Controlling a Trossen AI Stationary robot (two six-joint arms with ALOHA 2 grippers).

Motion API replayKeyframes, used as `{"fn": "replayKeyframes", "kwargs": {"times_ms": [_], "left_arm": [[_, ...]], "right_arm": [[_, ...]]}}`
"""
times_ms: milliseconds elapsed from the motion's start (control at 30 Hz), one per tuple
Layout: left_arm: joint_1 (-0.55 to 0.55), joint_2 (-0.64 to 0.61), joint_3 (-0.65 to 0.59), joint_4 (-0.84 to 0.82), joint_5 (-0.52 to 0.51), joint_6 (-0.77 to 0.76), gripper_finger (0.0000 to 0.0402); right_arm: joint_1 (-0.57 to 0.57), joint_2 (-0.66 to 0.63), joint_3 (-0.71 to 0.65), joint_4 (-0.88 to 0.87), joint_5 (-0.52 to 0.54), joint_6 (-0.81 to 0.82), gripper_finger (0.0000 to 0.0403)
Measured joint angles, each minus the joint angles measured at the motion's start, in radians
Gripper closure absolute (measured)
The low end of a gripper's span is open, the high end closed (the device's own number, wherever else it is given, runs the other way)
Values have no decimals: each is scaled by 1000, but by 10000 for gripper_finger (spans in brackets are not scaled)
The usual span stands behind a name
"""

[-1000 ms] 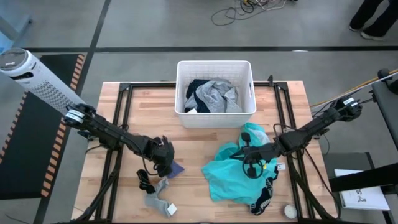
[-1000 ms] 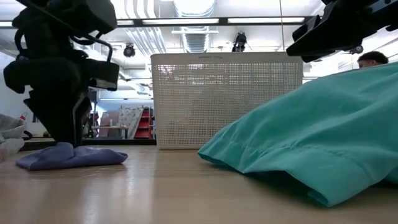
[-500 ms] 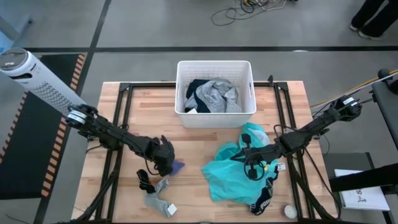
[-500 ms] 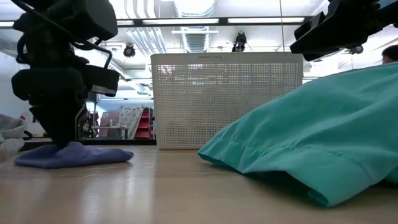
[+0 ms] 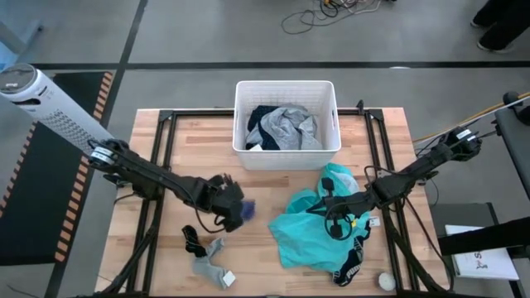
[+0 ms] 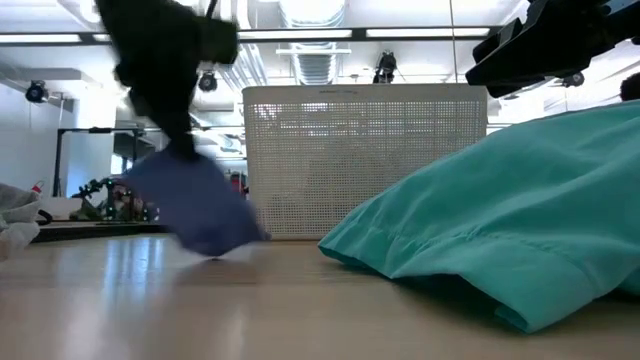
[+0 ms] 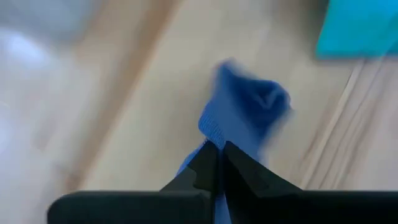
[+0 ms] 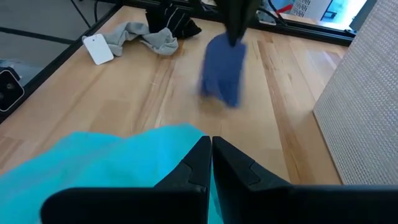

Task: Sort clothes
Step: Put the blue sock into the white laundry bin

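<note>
Spanning most of the high view, the wooden table [image 5: 166, 157] has bare boards along its 9 o'clock side and in the strip between the basket and the garments. The white ribbed basket [image 5: 286, 91] sits at 12 o'clock against the far edge, holding a grey shirt [image 5: 286, 128] over a navy speckled garment [image 5: 263, 114]; its wall blocks any straight path from the middle of the table toward the far edge.

The bright teal garment [image 5: 302, 232] spreads from the centre toward 4 o'clock, its black-and-white band [image 5: 352, 263] lying at 5 o'clock near the front edge. The right gripper [image 5: 335, 217] hovers over this garment with its fingers pressed together.

The left gripper [image 5: 234, 207], just toward 8 o'clock of centre, is pinched tight on the small blue-purple cloth [image 6: 190, 205], which hangs off the boards in the low view. Open board lies between that cloth and the teal garment's edge.

Grey and black socks [image 5: 205, 252] lie at 7 o'clock near the front edge, with a white tag [image 8: 97, 48] beside them. A small white ball [image 5: 386, 281] sits at 5 o'clock, by the front corner.
</note>
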Motion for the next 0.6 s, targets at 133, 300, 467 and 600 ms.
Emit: {"fn": "replayKeyframes", "kwargs": {"times_ms": [133,300,467,600], "left_arm": [[0,-2,161,-97,-99,64,400],[7,-4,362,-175,-201,189,401],[45,-6,539,-180,-314,357,401],[122,-6,643,-178,-359,493,401]], "right_arm": [[0,0,0,0,0,0,403],[0,0,0,0,0,0,403],[0,0,0,0,0,-1,403],[0,0,0,0,0,-2,403]]}}
